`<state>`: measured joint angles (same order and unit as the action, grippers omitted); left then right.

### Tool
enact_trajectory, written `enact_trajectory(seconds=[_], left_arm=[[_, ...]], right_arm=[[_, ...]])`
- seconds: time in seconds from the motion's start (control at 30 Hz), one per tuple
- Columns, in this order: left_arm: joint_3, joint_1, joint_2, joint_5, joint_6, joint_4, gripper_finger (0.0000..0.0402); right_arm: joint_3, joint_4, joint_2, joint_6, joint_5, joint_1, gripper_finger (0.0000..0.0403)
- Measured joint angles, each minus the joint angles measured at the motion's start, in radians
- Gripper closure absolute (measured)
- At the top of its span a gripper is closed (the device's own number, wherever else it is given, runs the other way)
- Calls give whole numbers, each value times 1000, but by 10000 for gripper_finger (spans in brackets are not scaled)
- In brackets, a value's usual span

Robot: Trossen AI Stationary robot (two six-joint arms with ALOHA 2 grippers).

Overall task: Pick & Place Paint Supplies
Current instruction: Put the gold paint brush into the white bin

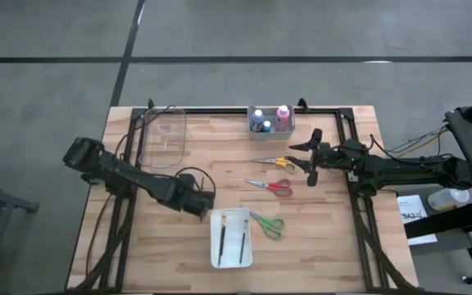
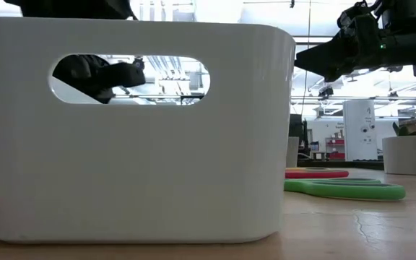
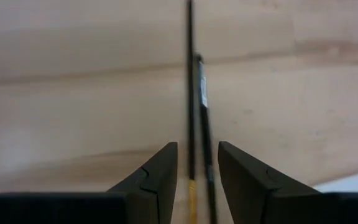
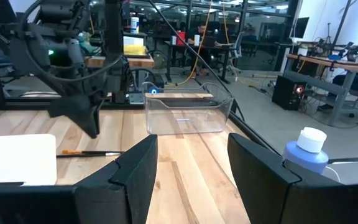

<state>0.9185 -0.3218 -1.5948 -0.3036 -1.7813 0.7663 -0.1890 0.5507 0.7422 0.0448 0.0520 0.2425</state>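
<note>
Near the bench's middle, beside the white tray (image 1: pixel 231 239) holding two brushes (image 1: pixel 222 239): left gripper (image 3: pixel 197 180), fingers parted narrowly around a loose brush (image 3: pixel 191 93). Toward the right edge: right gripper (image 1: pixel 313 158), parted, empty, near orange scissors (image 1: pixel 277 162).

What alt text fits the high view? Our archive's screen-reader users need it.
Left gripper hangs beside a white tray holding two brushes; the right gripper, open and empty, is near orange scissors.
</note>
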Motion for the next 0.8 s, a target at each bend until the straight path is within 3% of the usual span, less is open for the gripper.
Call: enact_trajectory(seconds=[0.2,0.43,0.8], left_arm=[[85,-62,-124,84,-7,32,275],[105,-122,-150,68,-114,39,275],[104,-140,-189,52,-94,23,275]], right_arm=[[0,0,0,0,0,1,209],[0,0,0,0,0,1,209],[0,0,0,0,0,0,209]])
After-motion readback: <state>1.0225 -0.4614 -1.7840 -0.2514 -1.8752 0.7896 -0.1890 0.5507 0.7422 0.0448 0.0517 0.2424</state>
